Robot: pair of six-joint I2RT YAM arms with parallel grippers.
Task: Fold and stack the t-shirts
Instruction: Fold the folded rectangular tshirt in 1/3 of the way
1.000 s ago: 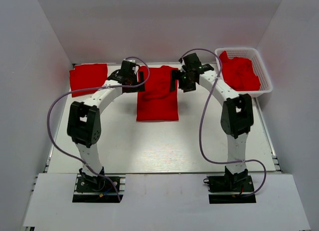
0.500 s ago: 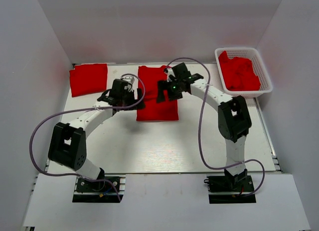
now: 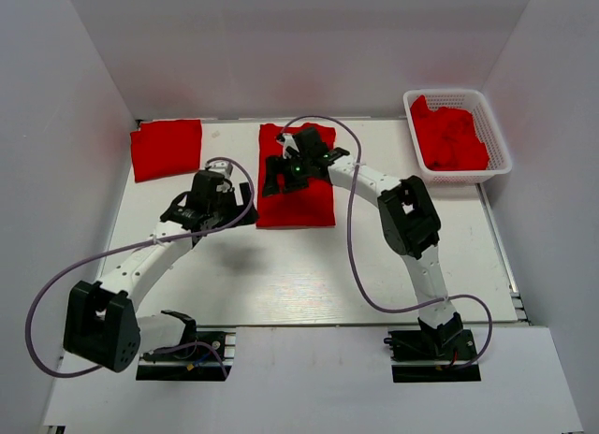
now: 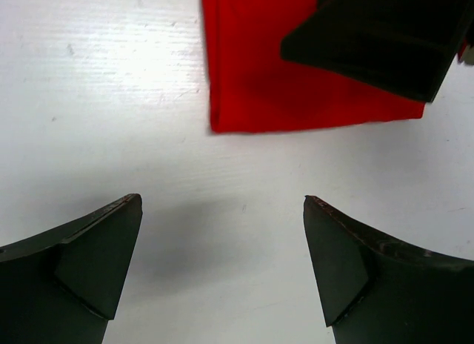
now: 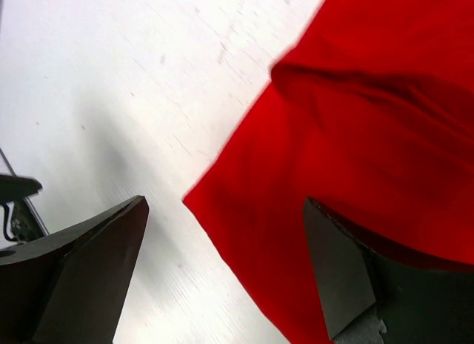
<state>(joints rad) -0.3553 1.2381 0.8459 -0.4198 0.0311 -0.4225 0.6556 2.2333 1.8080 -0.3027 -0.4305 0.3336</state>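
**Both grippers wide at the centre shirt; one fold done at far left**

Nearest the bases, the left gripper hangs over bare white table with its jaws spread wide and nothing between them. It sits just short of the near-left corner of the centre t-shirt. The left wrist view confirms this: only table shows between the fingertips, and the shirt's corner lies just ahead.

The centre t-shirt is plain bright red cloth, folded into a tall rectangle. Its near edge is straight, its left edge is crisp, and it lies flat at mid-table.

The right gripper is over the left half of that shirt, jaws apart and gripping nothing. In the right wrist view a shirt corner and a soft raised crease lie below the fingers. A small green light glows on the gripper body.

At the far left corner a second folded t-shirt lies flat as a neat rectangle, well apart from the centre one.

At the far right, a white lattice basket holds the crumpled t-shirts, a rumpled red heap.
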